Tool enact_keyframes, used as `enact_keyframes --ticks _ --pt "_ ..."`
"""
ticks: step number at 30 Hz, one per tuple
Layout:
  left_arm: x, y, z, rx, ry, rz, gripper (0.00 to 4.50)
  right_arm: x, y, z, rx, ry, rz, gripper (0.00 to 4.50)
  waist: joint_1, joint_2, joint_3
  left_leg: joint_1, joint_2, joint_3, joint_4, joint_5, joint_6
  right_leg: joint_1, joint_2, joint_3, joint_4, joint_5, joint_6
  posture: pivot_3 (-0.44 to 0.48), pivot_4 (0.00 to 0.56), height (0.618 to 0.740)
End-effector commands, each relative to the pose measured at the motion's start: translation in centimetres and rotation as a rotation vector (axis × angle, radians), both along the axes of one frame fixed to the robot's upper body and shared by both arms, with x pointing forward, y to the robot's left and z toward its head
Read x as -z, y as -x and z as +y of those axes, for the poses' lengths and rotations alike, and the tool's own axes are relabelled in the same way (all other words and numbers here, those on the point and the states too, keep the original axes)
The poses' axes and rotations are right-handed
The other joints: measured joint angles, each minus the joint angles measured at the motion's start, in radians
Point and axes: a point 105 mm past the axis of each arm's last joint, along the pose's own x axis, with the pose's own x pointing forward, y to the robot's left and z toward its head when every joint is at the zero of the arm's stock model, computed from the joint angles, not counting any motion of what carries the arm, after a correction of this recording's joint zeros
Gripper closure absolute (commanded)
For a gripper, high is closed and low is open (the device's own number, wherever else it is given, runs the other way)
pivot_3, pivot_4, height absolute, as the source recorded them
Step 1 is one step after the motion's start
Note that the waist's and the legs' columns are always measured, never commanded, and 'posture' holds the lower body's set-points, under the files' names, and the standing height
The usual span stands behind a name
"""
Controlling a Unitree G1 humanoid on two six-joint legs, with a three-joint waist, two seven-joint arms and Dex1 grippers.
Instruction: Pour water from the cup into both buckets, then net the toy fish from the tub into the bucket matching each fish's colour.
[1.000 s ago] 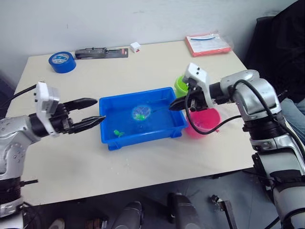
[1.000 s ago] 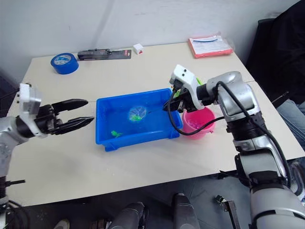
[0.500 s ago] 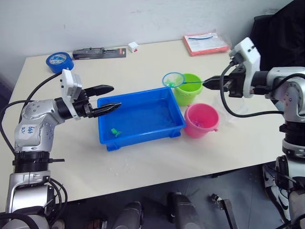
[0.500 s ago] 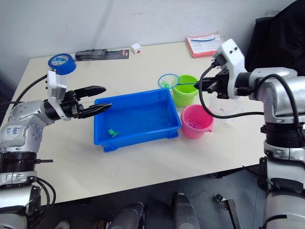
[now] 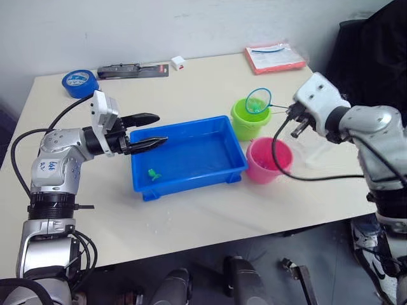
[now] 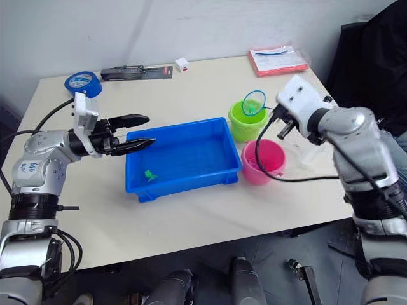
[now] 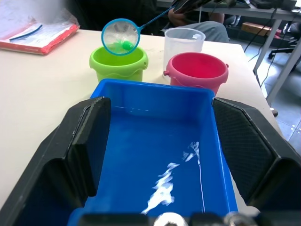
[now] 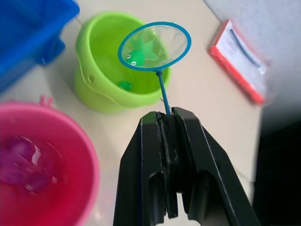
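Net (image 8: 154, 45) with a green fish (image 8: 139, 52) hung over the green bucket (image 8: 113, 70), its stick clamped in the right pincer (image 8: 168, 123). Tipped carelessly, the fish might miss the bucket. Left pincer (image 5: 152, 129) gaped empty over the tub (image 5: 210, 166).

- Left gripper (image 5: 154, 129) reaches forward on a bent, raised arm, its two black fingers spread wide apart, holding nothing
- Right gripper (image 8: 165, 123) has its fingers pinched tight on the net (image 8: 154, 46) handle, right arm bent inward
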Motion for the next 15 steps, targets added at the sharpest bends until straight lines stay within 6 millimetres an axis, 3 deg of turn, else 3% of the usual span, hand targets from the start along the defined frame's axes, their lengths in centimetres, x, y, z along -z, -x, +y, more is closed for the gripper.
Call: enact_keyframes --ticks 1,7,15 --pt "-0.7 0.0 -0.1 0.012 -0.002 -0.033 0.79 -1.8 0.6 0.3 -0.013 0.212 -0.195 3.71 0.0 0.0 0.0 0.0 0.0 0.0 0.0 0.0 0.0 0.0 0.0 0.0 0.0 0.0 0.0 0.0 0.15 0.74" --pt "-0.5 0.0 -0.3 0.023 -0.003 -0.026 0.79 -1.3 0.8 0.9 -0.049 0.501 -0.344 3.71 0.0 0.0 0.0 0.0 0.0 0.0 0.0 0.0 0.0 0.0 0.0 0.0 0.0 0.0 0.0 0.0 0.15 0.74" --pt "-0.5 0.1 -0.3 0.028 -0.005 -0.024 0.79 0.2 1.0 2.1 -0.121 0.748 -0.459 3.71 0.0 0.0 0.0 0.0 0.0 0.001 0.0 0.0 0.0 0.0 0.0 -0.001 0.0 0.0 0.0 0.0 0.15 0.74"
